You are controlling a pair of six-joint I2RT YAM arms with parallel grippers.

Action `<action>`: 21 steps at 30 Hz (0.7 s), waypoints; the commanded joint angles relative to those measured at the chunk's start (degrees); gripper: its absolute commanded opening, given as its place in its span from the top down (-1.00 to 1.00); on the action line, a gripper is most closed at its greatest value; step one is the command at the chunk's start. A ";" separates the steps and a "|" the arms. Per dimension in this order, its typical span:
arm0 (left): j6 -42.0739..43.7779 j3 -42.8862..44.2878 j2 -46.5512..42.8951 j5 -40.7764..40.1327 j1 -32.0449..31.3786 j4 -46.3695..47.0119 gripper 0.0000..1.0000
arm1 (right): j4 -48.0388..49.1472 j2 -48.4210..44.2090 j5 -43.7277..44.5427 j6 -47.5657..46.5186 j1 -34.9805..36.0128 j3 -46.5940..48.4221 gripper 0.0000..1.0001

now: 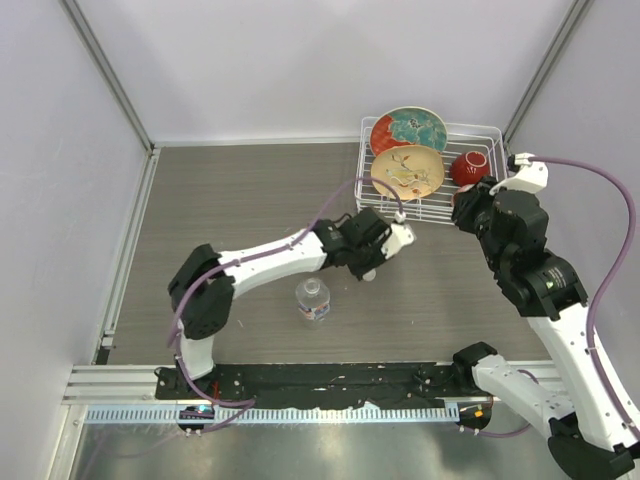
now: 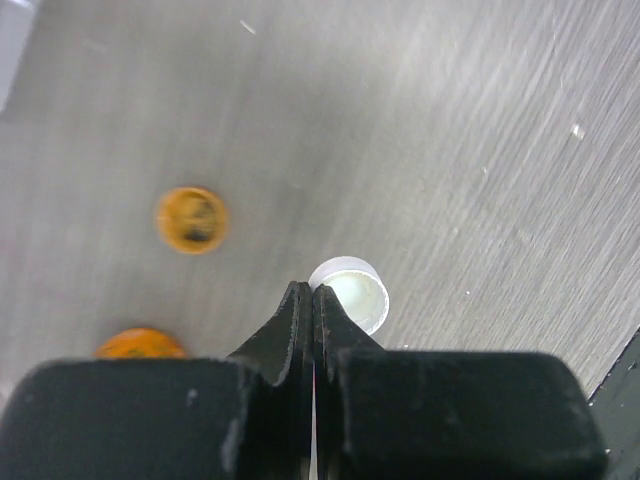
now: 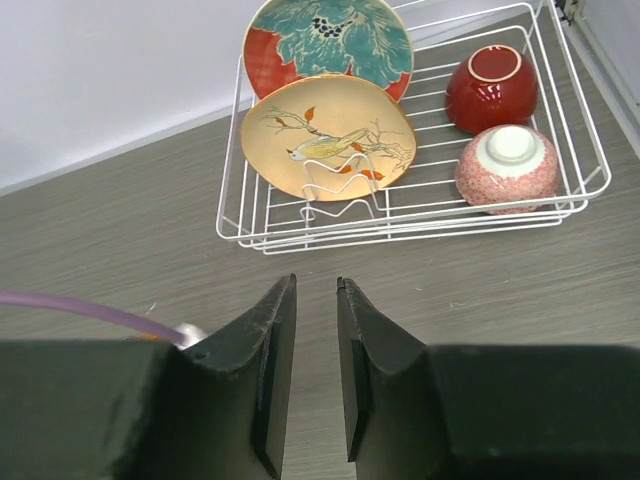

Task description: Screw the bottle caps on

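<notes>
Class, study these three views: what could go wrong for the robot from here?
1. The left gripper is shut with the white cap right at its tips; it may nudge the cap away.
2. The water bottle stands open and unheld, close to the left arm; a sweep could topple it.

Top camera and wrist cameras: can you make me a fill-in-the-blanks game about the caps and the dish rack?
The rack holds ___ bowls.
The cap lying just past the left end effector is ___.
The other cap on the table is ___.
Missing words: two; white; orange.
</notes>
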 commanded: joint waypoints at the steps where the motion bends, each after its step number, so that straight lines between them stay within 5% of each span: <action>1: 1.60 7.76 -10.86 -4.54 1.63 -3.90 1.00 | 1.48 2.01 -2.22 5.41 0.24 3.82 0.42; 7: 5.55 12.09 -17.20 -8.43 2.86 -11.64 1.00 | 4.02 3.60 -7.32 11.48 0.24 3.82 0.41; 13: 11.71 -1.60 -31.17 -7.30 3.48 4.94 1.00 | 11.65 5.62 -18.21 17.46 0.15 0.22 0.42; 17: 14.61 -16.35 -39.42 -3.87 3.48 26.15 1.00 | 18.17 7.11 -27.07 22.82 0.24 -4.25 0.40; 21: 14.97 -24.73 -42.87 -3.25 3.39 39.83 1.00 | 27.74 7.38 -35.61 31.42 0.15 -9.88 0.21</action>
